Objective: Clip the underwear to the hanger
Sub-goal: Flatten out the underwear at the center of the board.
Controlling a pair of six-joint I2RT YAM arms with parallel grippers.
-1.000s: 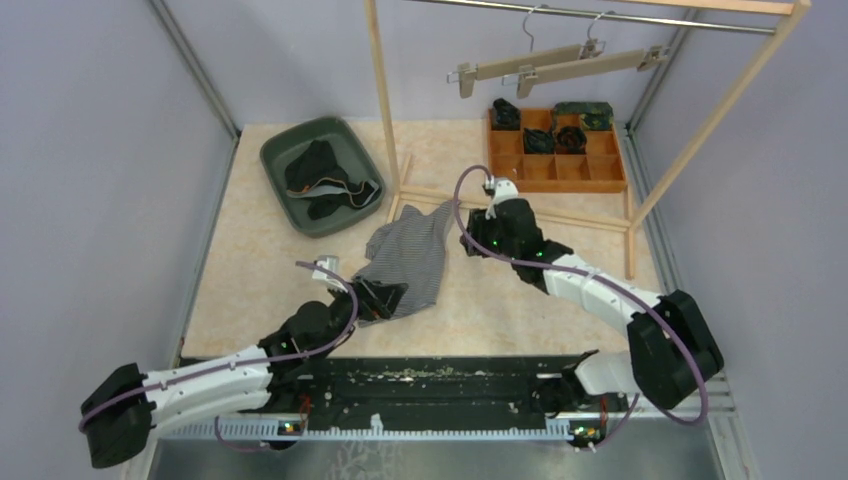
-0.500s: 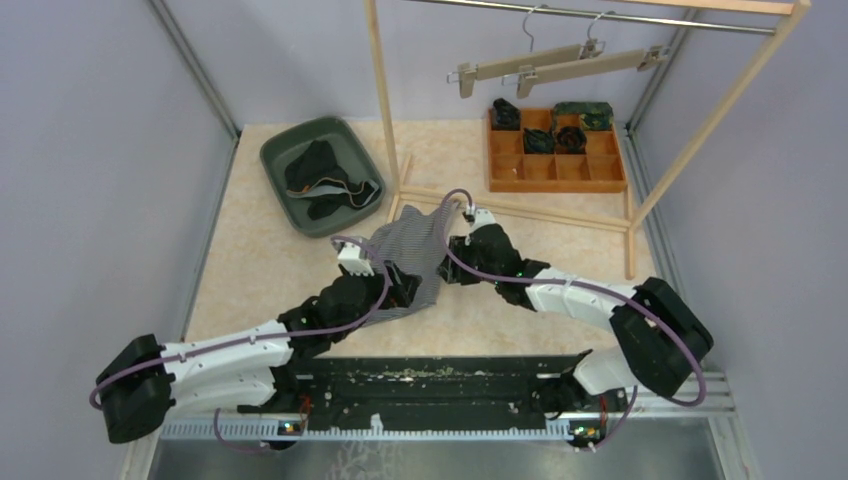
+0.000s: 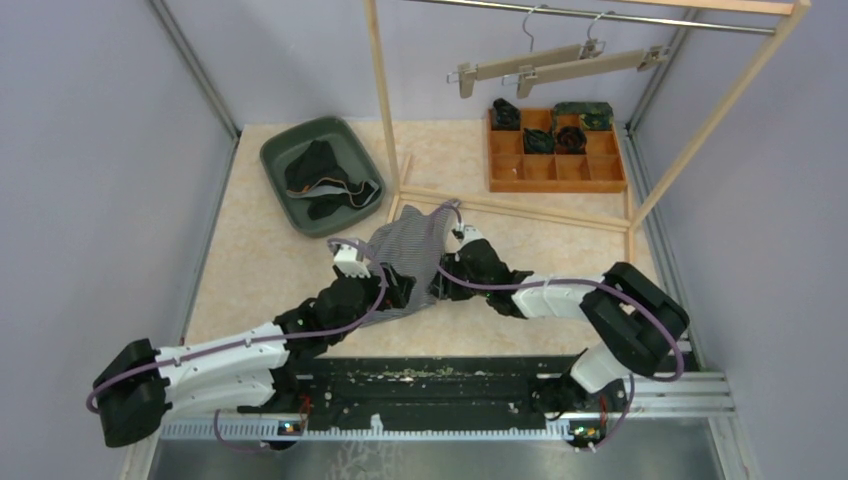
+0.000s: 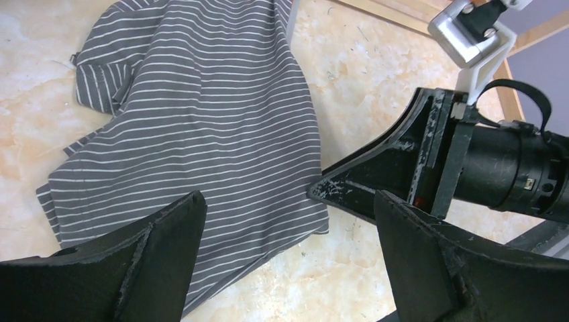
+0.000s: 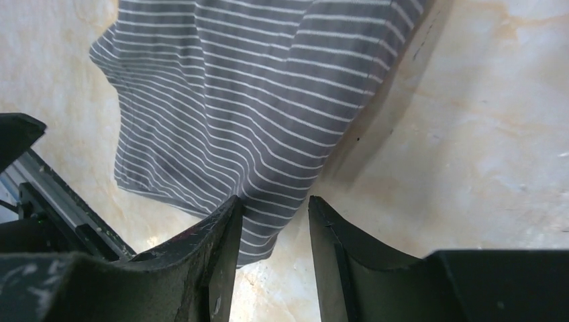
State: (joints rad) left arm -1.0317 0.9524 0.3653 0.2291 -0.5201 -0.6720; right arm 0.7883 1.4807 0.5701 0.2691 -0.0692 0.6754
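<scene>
The grey underwear with thin white stripes (image 3: 412, 250) lies flat in the middle of the beige marbled table (image 3: 260, 270). Its long axis runs from near left to far right, and its far end points toward the base of the wooden rack (image 3: 385, 120). The left end effector (image 4: 288, 201) hovers over the garment's near end, fingers spread wide. The right end effector (image 5: 275, 201) sits low at the garment's right edge, fingers narrowly apart with a corner of the hem in the gap. Two wooden clip hangers (image 3: 555, 62) hang on the rail, well apart from the garment.
</scene>
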